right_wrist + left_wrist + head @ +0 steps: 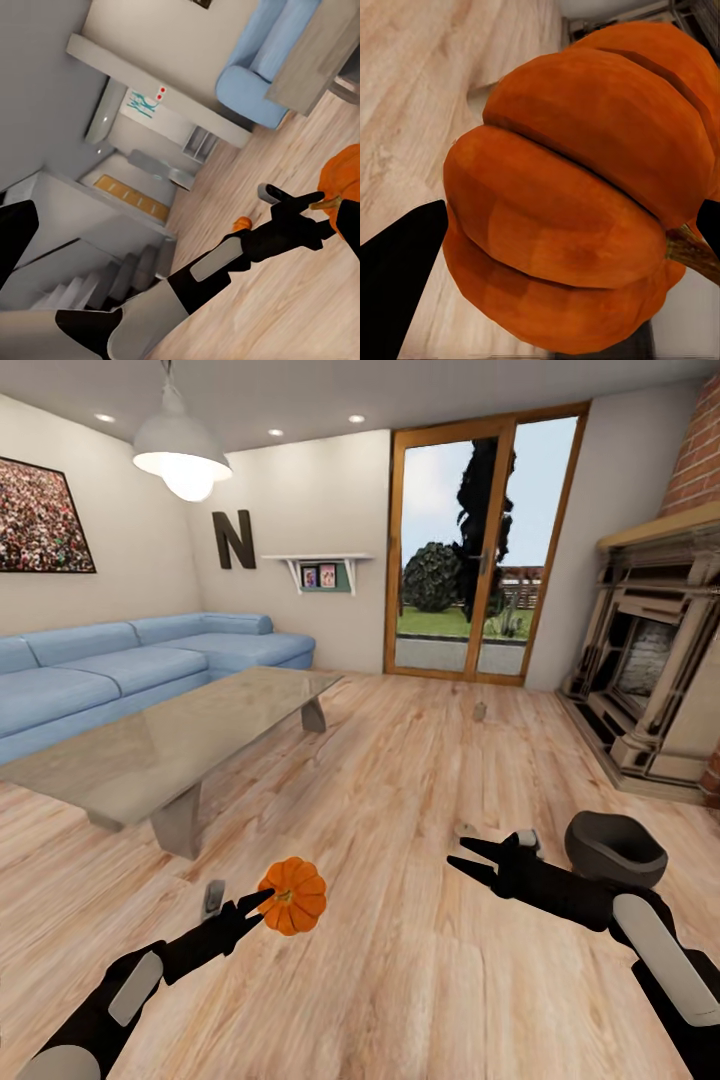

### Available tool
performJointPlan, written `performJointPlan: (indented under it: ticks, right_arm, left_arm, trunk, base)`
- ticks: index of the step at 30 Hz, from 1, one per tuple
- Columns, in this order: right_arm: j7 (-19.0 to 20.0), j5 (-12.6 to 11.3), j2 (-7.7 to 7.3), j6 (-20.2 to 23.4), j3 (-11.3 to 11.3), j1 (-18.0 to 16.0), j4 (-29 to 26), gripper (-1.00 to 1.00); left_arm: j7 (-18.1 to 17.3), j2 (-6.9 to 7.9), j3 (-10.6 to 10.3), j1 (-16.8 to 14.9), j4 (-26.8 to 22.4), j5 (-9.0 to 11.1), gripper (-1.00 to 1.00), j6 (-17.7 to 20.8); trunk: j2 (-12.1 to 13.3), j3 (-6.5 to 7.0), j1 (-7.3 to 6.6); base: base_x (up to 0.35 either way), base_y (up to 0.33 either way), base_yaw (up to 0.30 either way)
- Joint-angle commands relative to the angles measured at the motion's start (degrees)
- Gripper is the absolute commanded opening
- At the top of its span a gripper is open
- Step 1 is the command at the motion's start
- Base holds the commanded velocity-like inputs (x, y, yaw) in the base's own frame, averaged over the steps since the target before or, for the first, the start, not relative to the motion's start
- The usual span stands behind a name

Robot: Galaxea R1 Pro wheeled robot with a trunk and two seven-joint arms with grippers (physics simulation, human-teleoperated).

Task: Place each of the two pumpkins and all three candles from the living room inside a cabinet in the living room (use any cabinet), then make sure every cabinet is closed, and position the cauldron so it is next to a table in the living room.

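My left gripper [262, 908] is shut on an orange ribbed pumpkin [295, 897], held just above the wood floor in front of the table. In the left wrist view the pumpkin [585, 202] sits between both black fingers [397, 259]. A second small pumpkin [241, 223] lies on the floor farther off. My right gripper [457, 852] is open and holds nothing, just left of the black cauldron [612, 847] on the floor. One candle [480, 710] stands mid-floor toward the glass door. No cabinet is in view.
The glossy grey low table [150, 745] stands at left with a blue sofa [120, 670] behind it. A fireplace [650, 670] fills the right wall, and a glass door [480, 550] is at the back. A small tan object [467, 828] lies near my right gripper.
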Motion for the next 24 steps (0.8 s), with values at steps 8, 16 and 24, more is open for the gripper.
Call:
performJointPlan:
  ticks: [8,16,24]
  right_arm:
    - [0.40,0.13,-0.03,0.10,0.03,-0.05,0.03,1.00]
    - [0.56,0.05,-0.03,0.10,-0.04,-0.05,0.04,1.00]
    - [0.61,0.03,-0.03,0.10,-0.04,-0.05,0.04,1.00]
  left_arm:
    - [0.03,0.00,0.12,-0.03,0.00,0.15,-1.00,0.33]
    - [-0.24,0.03,0.13,-0.02,0.00,0.25,-1.00,0.33]
    - [-0.53,0.11,0.47,-0.01,0.00,0.40,-1.00,0.26]
  trunk:
    - [0.09,1.30,-0.25]
    - [0.13,1.74,-0.32]
    - [0.13,1.11,-0.32]
  base:
    - [-0.321,0.000,-0.045]
    - [-0.184,0.000,-0.002]
    - [-0.008,0.000,0.011]
